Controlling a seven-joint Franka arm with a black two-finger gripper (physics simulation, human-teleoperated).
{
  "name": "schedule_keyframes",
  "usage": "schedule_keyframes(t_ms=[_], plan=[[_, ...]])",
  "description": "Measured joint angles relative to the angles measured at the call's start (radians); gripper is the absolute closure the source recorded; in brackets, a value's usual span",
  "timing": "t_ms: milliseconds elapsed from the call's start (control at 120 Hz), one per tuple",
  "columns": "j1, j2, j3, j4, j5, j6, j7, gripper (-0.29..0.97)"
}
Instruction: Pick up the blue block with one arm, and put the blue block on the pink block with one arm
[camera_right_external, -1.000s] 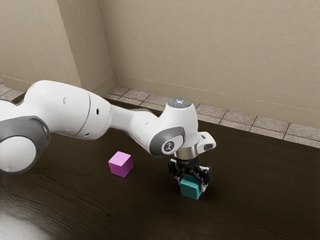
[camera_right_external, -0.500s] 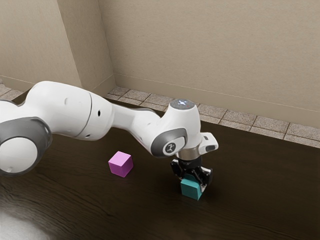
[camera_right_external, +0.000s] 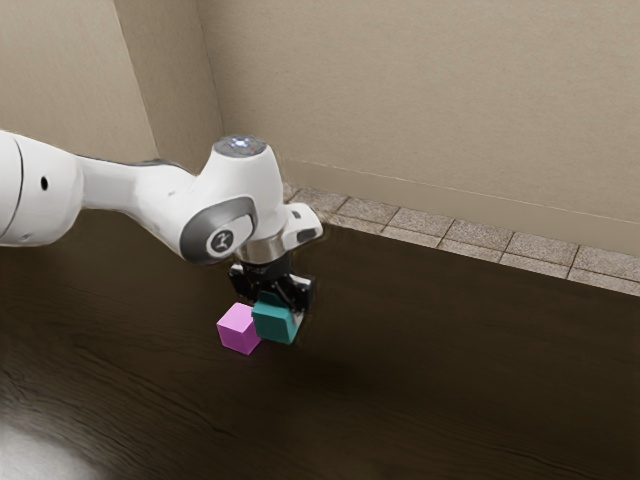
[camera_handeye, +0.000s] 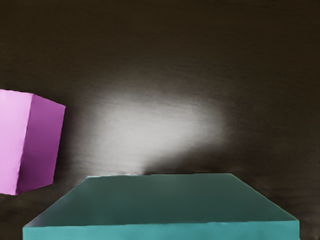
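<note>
The teal-blue block (camera_right_external: 274, 321) hangs just above the dark table with my gripper (camera_right_external: 273, 303) shut on it, black fingers on two of its sides. It overlaps the right edge of the pink block (camera_right_external: 238, 329) in the exterior view, slightly higher than it. The pink block rests on the table. In the wrist view the blue block (camera_handeye: 160, 207) is large right under my hand, and the pink block (camera_handeye: 27, 142) stands off to one side, apart from it.
The dark wooden table (camera_right_external: 430, 380) stretches wide to the exterior view's right and front. A tiled floor strip (camera_right_external: 480, 240) and beige walls lie behind the table's far edge.
My arm has carried the blue block off the table and toward the exterior view's left, from the table's middle to right beside the pink block. The pink block has stayed put.
</note>
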Motion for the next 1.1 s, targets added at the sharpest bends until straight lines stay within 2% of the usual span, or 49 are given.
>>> schedule_keyframes(t_ms=[208, 467, 517, 608, 658, 1100], plan=[[0.058, -0.045, 0.094, -0.057, -0.002, -0.007, 0.078, 0.32], [0.205, 0.002, 0.104, -0.043, -0.006, -0.01, 0.208, 0.32], [0.174, 0.031, 0.095, -0.024, -0.012, -0.01, 0.229, 0.33], [0.004, 0.053, 0.083, -0.006, -0.022, -0.01, 0.261, 0.33], [-0.038, 0.058, 0.081, -0.001, -0.028, -0.01, 0.277, 0.33], [0.046, 0.133, 0.093, 0.081, -0.079, -0.017, 0.376, 0.33]])
